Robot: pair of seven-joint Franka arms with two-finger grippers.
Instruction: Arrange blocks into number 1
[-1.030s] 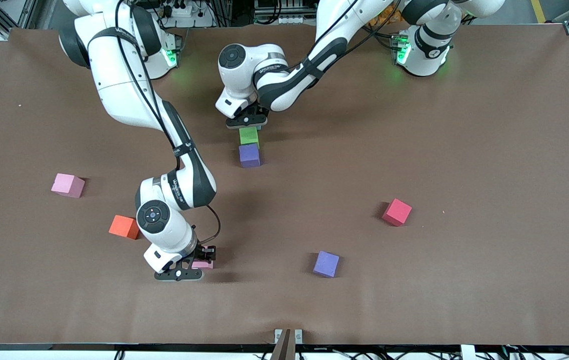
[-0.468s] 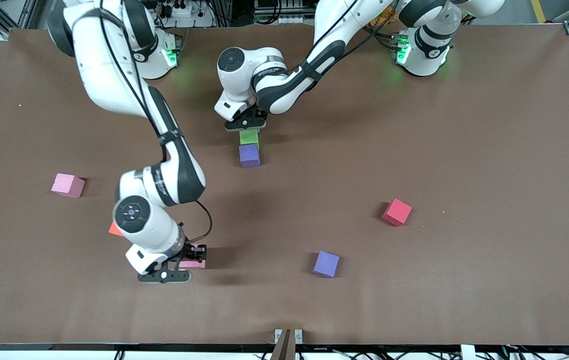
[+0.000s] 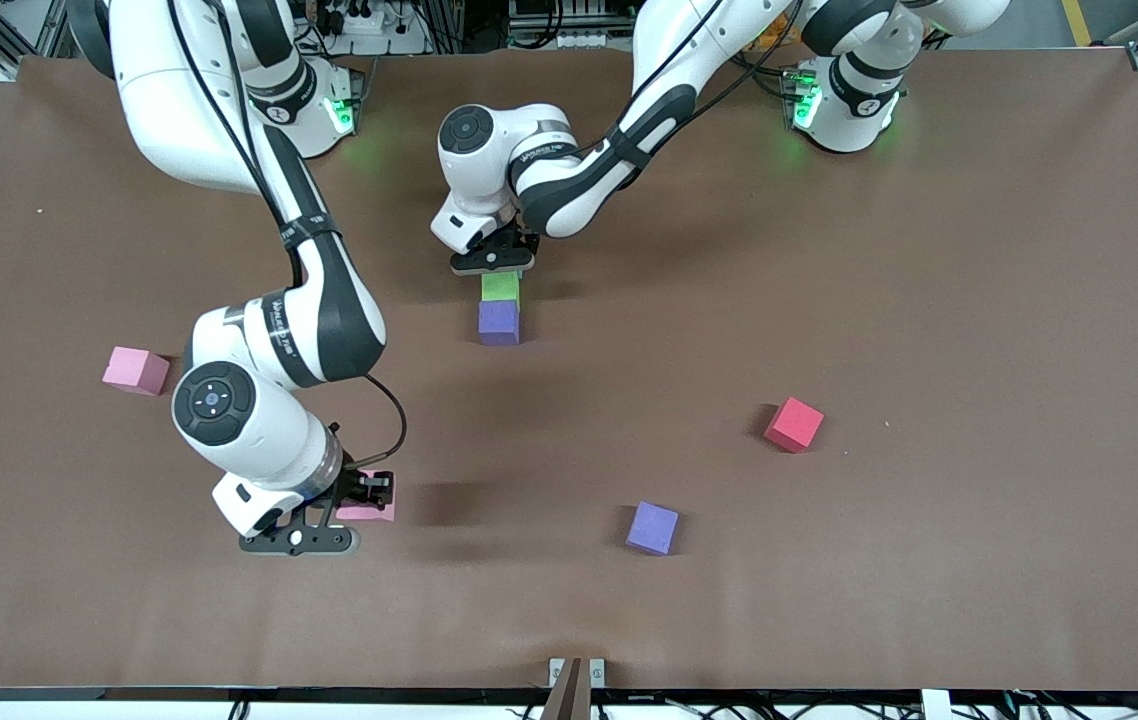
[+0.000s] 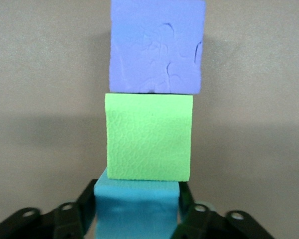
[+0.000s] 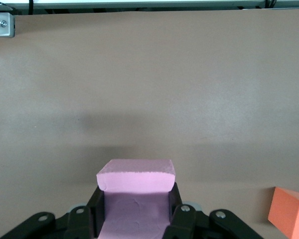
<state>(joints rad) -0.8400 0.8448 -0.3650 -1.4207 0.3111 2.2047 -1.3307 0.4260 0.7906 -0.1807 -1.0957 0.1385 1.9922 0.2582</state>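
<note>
The green foam cube (image 3: pixel 500 287) is the middle of a short straight line of three touching cubes, which reads as the start of the stroke of the numeral. The purple foam cube (image 3: pixel 499 322) touches it on the side nearer the front camera. The light-blue foam cube (image 4: pixel 137 214) touches its other face and shows only in the left wrist view. The left gripper (image 3: pixel 492 262) sits low over that light-blue cube, which lies in its jaws. Whether it clamps the cube or has let go I cannot tell. It is probably there to seat the cube flush with the green one.

The right gripper (image 5: pixel 135 214) is over the brown table cover (image 3: pixel 929 250), toward the right arm's end from the green cube. It is clenched on a pink foam cube (image 3: pixel 369 511), apparently raised off the cover and probably meant for the line.

The loose cubes all lie nearer the front camera than the green cube. A second pink cube (image 3: pixel 136 370) lies toward the right arm's end, and an orange cube (image 5: pixel 289 211) lies near the right gripper. A second purple cube (image 3: pixel 652 527) and a red cube (image 3: pixel 793 424) lie toward the left arm's end.

Count: two purple, two pink, one green, one light blue, one red and one orange make eight cubes.
</note>
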